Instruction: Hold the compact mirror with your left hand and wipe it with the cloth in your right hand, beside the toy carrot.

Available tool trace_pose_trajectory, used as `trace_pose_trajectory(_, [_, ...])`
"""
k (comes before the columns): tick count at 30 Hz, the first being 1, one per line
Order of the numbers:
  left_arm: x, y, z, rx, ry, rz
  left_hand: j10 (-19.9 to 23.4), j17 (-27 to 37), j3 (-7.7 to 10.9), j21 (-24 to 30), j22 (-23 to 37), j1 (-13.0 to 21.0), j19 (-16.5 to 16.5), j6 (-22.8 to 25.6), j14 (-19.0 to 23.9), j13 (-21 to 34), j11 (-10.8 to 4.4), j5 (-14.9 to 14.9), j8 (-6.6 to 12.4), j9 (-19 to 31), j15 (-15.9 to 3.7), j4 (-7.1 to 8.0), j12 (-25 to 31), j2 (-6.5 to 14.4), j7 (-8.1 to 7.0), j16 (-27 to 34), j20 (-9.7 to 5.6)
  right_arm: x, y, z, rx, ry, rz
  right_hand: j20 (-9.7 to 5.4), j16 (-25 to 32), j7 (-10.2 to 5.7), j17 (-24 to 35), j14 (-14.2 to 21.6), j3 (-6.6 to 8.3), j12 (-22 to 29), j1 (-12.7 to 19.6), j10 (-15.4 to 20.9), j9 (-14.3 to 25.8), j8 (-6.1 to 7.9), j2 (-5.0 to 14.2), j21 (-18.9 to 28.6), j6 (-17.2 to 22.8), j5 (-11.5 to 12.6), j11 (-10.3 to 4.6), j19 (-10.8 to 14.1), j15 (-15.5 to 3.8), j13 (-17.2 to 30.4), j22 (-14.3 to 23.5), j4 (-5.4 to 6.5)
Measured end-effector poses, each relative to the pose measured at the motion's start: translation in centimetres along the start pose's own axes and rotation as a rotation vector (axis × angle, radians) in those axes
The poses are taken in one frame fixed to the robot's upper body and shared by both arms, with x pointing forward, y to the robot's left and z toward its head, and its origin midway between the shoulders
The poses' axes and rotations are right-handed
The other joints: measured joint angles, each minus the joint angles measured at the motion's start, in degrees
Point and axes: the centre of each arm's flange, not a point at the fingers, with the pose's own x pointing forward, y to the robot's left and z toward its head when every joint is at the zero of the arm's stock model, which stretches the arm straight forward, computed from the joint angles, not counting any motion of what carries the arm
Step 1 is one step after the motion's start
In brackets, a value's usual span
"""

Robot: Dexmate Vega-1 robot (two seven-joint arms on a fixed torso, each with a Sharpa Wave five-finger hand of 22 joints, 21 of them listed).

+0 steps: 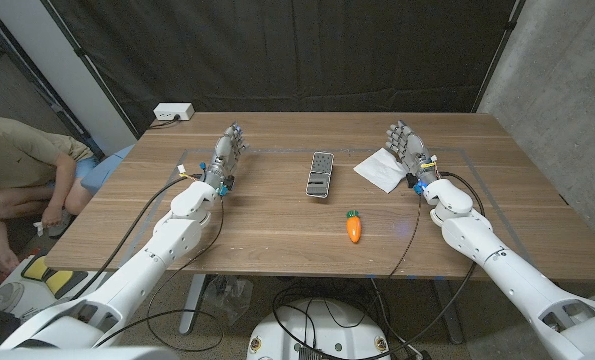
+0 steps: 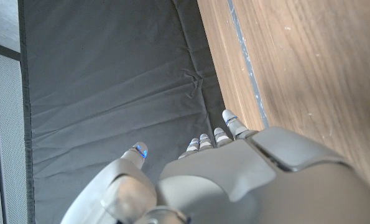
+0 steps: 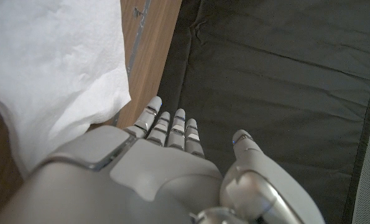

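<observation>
I see my left hand [image 1: 227,152] out on the left side of the wooden counter [image 1: 277,225]. Its fingers are straight and a little apart, and it holds nothing. From the left wrist view, the fingertips [image 2: 232,123] reach just past the far edge of the counter, with the dark curtain [image 2: 110,81] behind them.

My right hand [image 1: 409,150] is on the right side of the counter — fingers straight too, a bit spread, nothing in them. The white cloth [image 1: 379,168] lies on the counter just beside this hand, on the side nearer the middle. In the right wrist view the cloth [image 3: 48,68] is close by the little-finger side of the hand [image 3: 153,174], and I cannot tell if the two touch.

The compact mirror [image 1: 321,175] lies on the counter in the middle, between my two hands and well apart from both. It looks open, laid out long, one end to the back of the counter and one end to me. The toy carrot [image 1: 353,227] lies near it — closer to my edge and a little to the right. It is orange with a green top, and it does not touch the mirror.

A white box [image 1: 173,112] sits at the back left corner of the counter. A person [image 1: 22,175] is bent low on the floor to the left, away from the counter.
</observation>
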Motion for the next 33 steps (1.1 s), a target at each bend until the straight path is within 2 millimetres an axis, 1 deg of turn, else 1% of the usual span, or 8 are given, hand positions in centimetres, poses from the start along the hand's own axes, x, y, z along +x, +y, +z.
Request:
trace_pose_trajectory(4, [0.0,0.0,0.0,0.001,-0.001,-0.003,-0.1,0.0,0.0,0.04,0.0,0.0,0.0,-0.04,-0.11,0.0,-0.1,0.0,0.0,0.0,-0.11,0.0,0.0,0.0,-0.05,0.0,0.0,-0.1,0.1,0.0,-0.003,-0.001,0.0,0.0,0.0,0.0,0.0,-0.01,0.0,0.0,-0.02,0.0,0.0,0.0,-0.02,0.11,0.0,0.0,0.0,0.0,0.0,0.0,0.0,0.0])
trace_pose_trajectory(8, [0.0,0.2,0.2,-0.003,-0.007,0.0,-0.03,-0.09,-0.26,0.04,0.0,0.34,0.0,-0.11,-0.18,-0.05,-1.2,-0.09,0.3,0.0,-0.61,-0.97,0.63,0.33,-2.69,0.62,0.0,-0.2,0.3,0.0,-0.006,0.003,0.004,0.0,0.0,0.0,0.0,0.48,0.0,0.0,-0.24,0.0,0.0,-0.01,-0.25,0.11,0.0,0.0,0.0,0.0,0.5,0.0,0.0,0.0])
trace_pose_trajectory(9, [0.0,0.2,0.2,0.0,-0.006,-0.004,-0.08,-0.14,-0.53,-0.12,0.0,0.85,-0.44,-0.11,0.45,-0.02,-1.39,-0.52,0.43,0.0,0.04,-1.86,0.66,0.8,-3.86,1.07,0.78,-0.2,0.4,0.0,-0.005,0.003,0.002,0.0,0.0,0.0,0.0,0.72,-0.01,0.0,-0.24,0.0,0.0,-0.01,-0.25,0.11,0.0,0.16,0.0,0.0,0.73,0.0,0.0,-0.01])
trace_pose_trajectory(11, [-0.1,0.6,0.5,-0.018,-0.02,0.017,-0.04,-0.17,-1.12,-0.85,0.13,2.34,-0.12,-0.1,4.09,0.0,-1.76,-1.14,0.43,0.0,2.12,-3.23,0.75,-0.68,-6.15,1.71,4.74,-0.3,0.3,-0.2,-0.009,0.008,0.002,0.0,0.0,0.01,-0.12,0.9,-0.35,0.0,0.21,0.18,0.0,-0.01,-0.69,-0.12,-0.02,0.21,0.18,0.0,1.39,0.0,0.0,-0.35])
trace_pose_trajectory(14, [-0.2,0.7,0.6,-0.004,-0.013,0.007,2.51,-0.09,-1.31,-1.35,0.26,4.57,0.76,-0.09,8.79,-0.01,-1.27,-1.4,0.94,0.0,2.99,-4.67,1.43,-1.72,-7.49,2.47,7.93,-0.3,0.5,-0.2,-0.021,0.012,0.008,0.01,0.0,0.82,-0.43,0.99,-0.56,0.0,1.12,0.33,-0.01,-0.01,-1.6,-0.56,-0.83,0.21,0.49,0.01,1.87,0.0,-0.16,-1.4])
trace_pose_trajectory(19, [-0.4,0.7,0.8,0.033,0.001,-0.015,7.34,0.0,-1.19,-1.35,0.54,7.69,1.89,0.17,12.09,0.27,-0.38,-2.06,2.01,0.27,2.93,-7.09,2.49,-3.33,-7.71,2.49,9.23,-0.4,0.7,-0.2,-0.03,0.015,0.006,0.22,0.0,1.23,-0.7,1.41,-0.3,0.0,1.99,-0.24,-0.01,-0.01,-2.4,-1.01,-1.25,0.21,1.06,0.24,2.29,0.0,-0.17,-2.28])
trace_pose_trajectory(27, [-0.8,0.2,0.3,0.184,0.083,-0.078,19.52,0.27,-1.45,0.83,0.95,13.24,11.61,10.63,21.8,0.53,0.6,-3.38,4.01,0.27,1.84,-10.95,4.72,-5.87,-5.31,4.0,7.98,-0.9,0.7,0.2,-0.029,0.006,-0.005,0.22,0.0,1.23,-0.69,1.41,-0.32,0.0,2.94,-0.12,-0.01,-0.01,-2.35,-1.42,-1.25,0.21,1.18,0.24,2.28,0.0,-0.17,-3.35])
trace_pose_trajectory(33, [-0.9,0.1,0.4,0.239,0.111,-0.117,23.19,0.53,-1.59,2.3,1.06,15.04,15.42,14.89,24.83,0.53,0.83,-3.76,4.68,0.53,1.2,-12.04,4.89,-6.71,-4.6,4.0,7.55,-1.3,1.0,0.7,-0.058,0.002,-0.001,0.62,0.0,1.23,-0.69,1.72,-0.17,0.0,3.62,0.07,-0.02,0.02,-2.72,-1.44,-1.25,0.21,1.37,0.64,2.58,-0.01,-0.16,-3.82])
